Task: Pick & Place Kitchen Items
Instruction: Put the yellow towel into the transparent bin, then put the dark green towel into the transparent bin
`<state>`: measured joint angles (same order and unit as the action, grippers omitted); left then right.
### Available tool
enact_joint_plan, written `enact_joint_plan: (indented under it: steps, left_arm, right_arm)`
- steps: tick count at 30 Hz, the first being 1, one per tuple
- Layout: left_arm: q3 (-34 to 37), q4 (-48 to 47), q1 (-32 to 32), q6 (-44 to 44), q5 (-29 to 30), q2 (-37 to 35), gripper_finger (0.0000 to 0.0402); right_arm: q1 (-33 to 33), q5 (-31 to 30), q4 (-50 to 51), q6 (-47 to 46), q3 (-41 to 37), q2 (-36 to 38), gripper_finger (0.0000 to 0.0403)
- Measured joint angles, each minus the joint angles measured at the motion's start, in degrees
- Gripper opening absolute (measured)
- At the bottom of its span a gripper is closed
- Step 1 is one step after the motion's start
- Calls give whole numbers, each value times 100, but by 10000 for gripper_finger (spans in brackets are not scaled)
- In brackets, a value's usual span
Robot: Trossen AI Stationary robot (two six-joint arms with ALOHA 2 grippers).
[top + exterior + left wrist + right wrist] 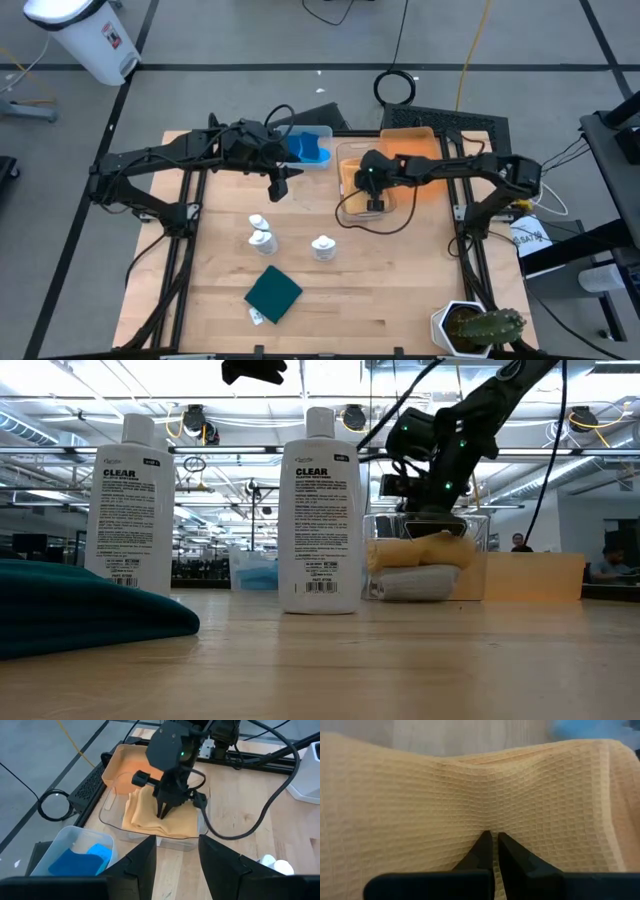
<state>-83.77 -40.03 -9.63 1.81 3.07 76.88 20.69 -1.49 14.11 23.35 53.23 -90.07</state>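
A fold of the mustard-yellow cloth (470,805) is pinched by the closed right gripper (492,845) in the clear bin (197,832) near the bench's far edge, a straight lift likely being needed next.

A mustard-yellow waffle-weave cloth (160,817) lies folded in a clear bin on top of a grey cloth (420,582). Blue cloth pieces (308,150) sit in a second bin. Three small white bottles (262,240) stand upright on the tabletop, near a dark green folded cloth (274,292).
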Motion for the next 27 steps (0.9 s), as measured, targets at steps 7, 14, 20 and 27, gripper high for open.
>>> enact_joint_plan:
  steps: [7,14,20,27]
  left_arm:
    - [0,14,0,0,-1,0,152]
    - [0,39,-2,432,0,0,152]
    - [0,-379,146,590,-699,0,152]
    - [527,-702,1331,1689,453,-212,152]
  right_arm:
    - [-115,-428,2,186,0,405,9]
    - [-512,-914,72,113,0,1587,6]
    - [-1158,-885,174,-869,0,2625,7]
    - [-2163,-900,612,-1224,0,3383,1]
